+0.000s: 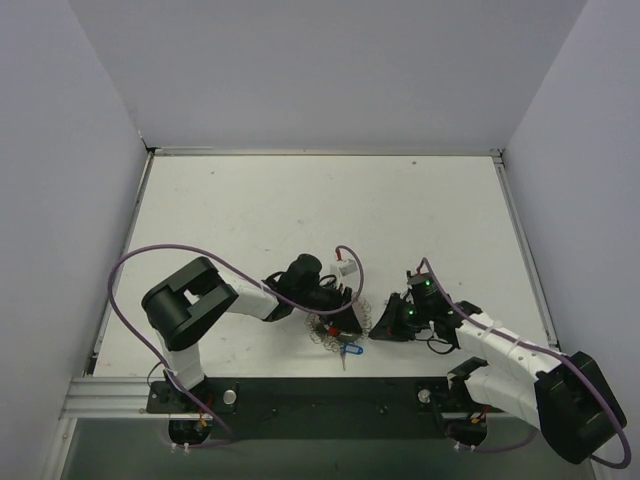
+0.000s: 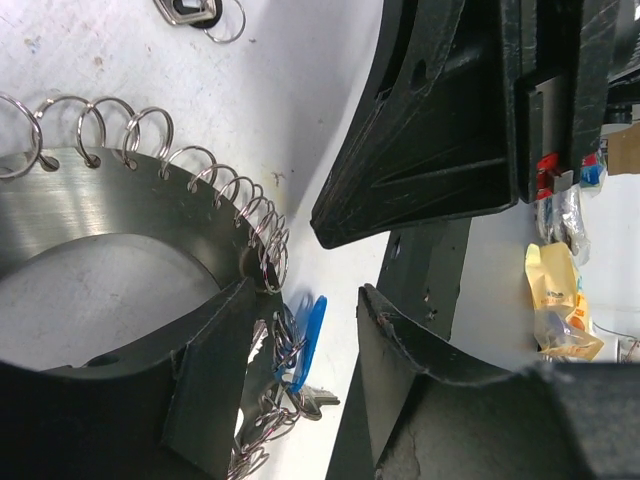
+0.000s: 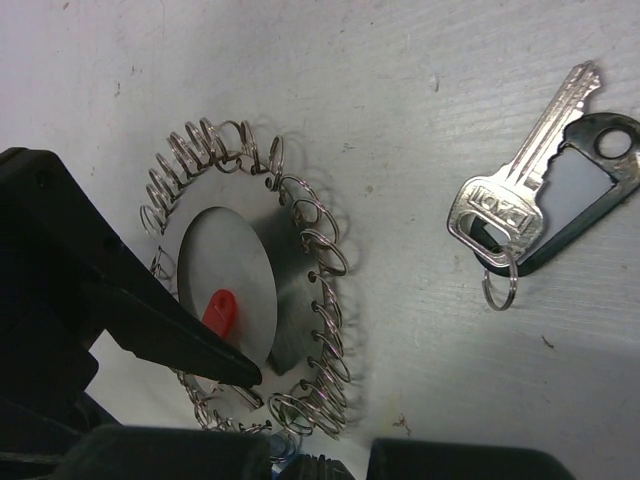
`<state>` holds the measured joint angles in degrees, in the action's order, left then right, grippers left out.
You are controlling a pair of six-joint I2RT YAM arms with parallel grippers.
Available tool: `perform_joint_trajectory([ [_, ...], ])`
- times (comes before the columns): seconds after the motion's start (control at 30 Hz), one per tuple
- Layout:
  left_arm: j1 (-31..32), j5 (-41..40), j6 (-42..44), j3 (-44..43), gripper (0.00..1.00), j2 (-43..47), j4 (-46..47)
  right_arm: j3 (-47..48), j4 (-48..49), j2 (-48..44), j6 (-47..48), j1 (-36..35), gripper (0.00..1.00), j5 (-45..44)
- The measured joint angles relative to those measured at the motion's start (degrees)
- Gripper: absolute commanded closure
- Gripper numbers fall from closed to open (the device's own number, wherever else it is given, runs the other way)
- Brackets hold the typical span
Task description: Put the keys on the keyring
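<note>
The keyring [image 3: 300, 262] lies flat on the table near its near edge, about midway between left and right. It shows as a round metal band with small wire loops set all around its rim. A red key [image 3: 218, 310] head shows inside the loop. A blue key [image 2: 305, 340] lies at the ring's near side, tangled among the loops. A silver key [image 3: 520, 170] on a small split ring lies apart from the keyring, with a dark grey piece [image 3: 585, 190] touching it.

The left gripper [image 1: 347, 320] is over the ring with its jaws apart. One finger [image 2: 205, 400] lies across the band and the blue key is in the gap. The right gripper [image 1: 386, 328] sits just to the right, close to the left one; whether it is parted or closed cannot be told.

The table [image 1: 300, 205] is white, scuffed and speckled. Pale grey walls [image 1: 320, 70] close it in on the left, far and right sides. A black base plate [image 1: 330, 395] and a metal rail [image 1: 105, 400] run along the near edge.
</note>
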<state>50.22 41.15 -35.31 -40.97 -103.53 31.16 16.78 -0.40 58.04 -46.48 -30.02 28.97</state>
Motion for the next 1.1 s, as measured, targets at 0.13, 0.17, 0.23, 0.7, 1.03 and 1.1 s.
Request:
perform_joint_trajectory([
  [0.13, 0.3, 0.3, 0.0, 0.0, 0.5, -0.8, 0.0, 0.0, 2.1, 1.4, -0.3, -1.2, 1.0, 0.2],
  [0.17, 0.4, 0.3, 0.0, 0.0, 0.5, -1.0, 0.0, 0.0, 2.5, 1.8, -0.3, -1.5, 1.0, 0.3],
  [0.23, 0.5, 0.4, 0.0, 0.0, 0.5, -1.4, 0.0, 0.0, 3.4, 3.3, -0.4, -2.5, 1.0, 0.3],
  [0.7, 1.5, 1.1, 0.1, -1.9, 0.54, -3.5, 0.1, 0.0, 5.3, 6.8, -0.9, -4.6, 1.0, -0.2],
  [1.03, 1.9, 0.6, 1.6, -4.2, 0.48, -4.2, -2.8, -0.2, 7.2, 8.4, -1.1, -4.6, 1.0, -0.2],
  [1.1, 1.9, 0.2, 1.8, -4.9, 0.55, -4.2, -4.0, -0.2, 7.5, 8.5, -1.1, -4.6, 1.0, -0.2],
])
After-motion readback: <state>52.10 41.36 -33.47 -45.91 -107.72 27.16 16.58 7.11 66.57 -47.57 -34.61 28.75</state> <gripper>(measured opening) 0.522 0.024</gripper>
